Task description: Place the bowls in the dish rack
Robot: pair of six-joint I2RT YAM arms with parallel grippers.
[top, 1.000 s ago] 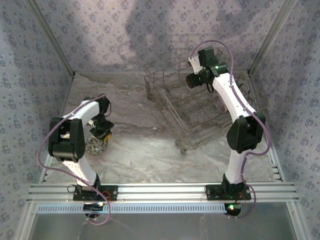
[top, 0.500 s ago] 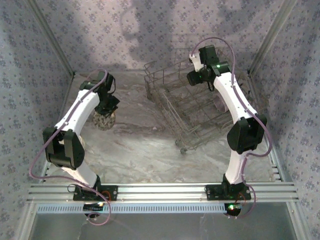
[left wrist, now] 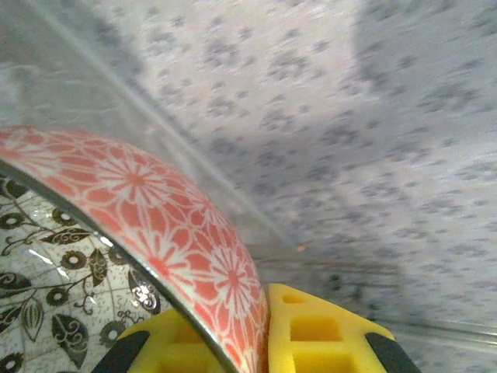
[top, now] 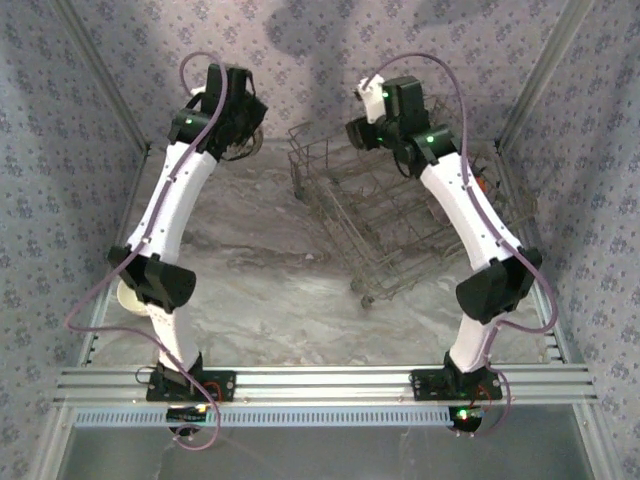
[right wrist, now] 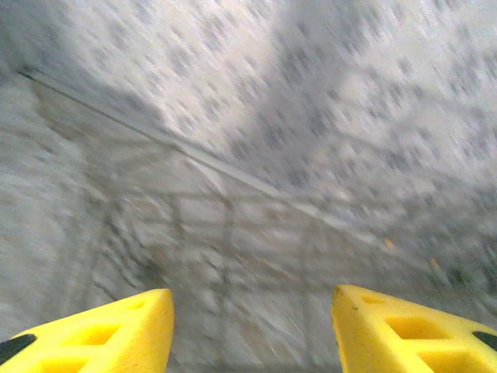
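Orange floral bowl (left wrist: pixel 132 202): held aloft near the far-left corner of the table (top: pixel 270 280), apart from the dish rack (top: pixel 385 215).
Left gripper (left wrist: pixel 248 342): clamped across the bowl's rim, one finger inside, one outside.
Right gripper (right wrist: pixel 252 326): partly open, empty, over the rack's far side.
Handling: likely glazed ceramic, so stiff, slick and chippable; the rim pinch suits it, and it wants a gentle set-down.

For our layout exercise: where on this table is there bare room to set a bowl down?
Free: the marbled table between the left arm and the dish rack, and the strip between rack and front rail. Crowded: the rack's far end, by the right gripper.
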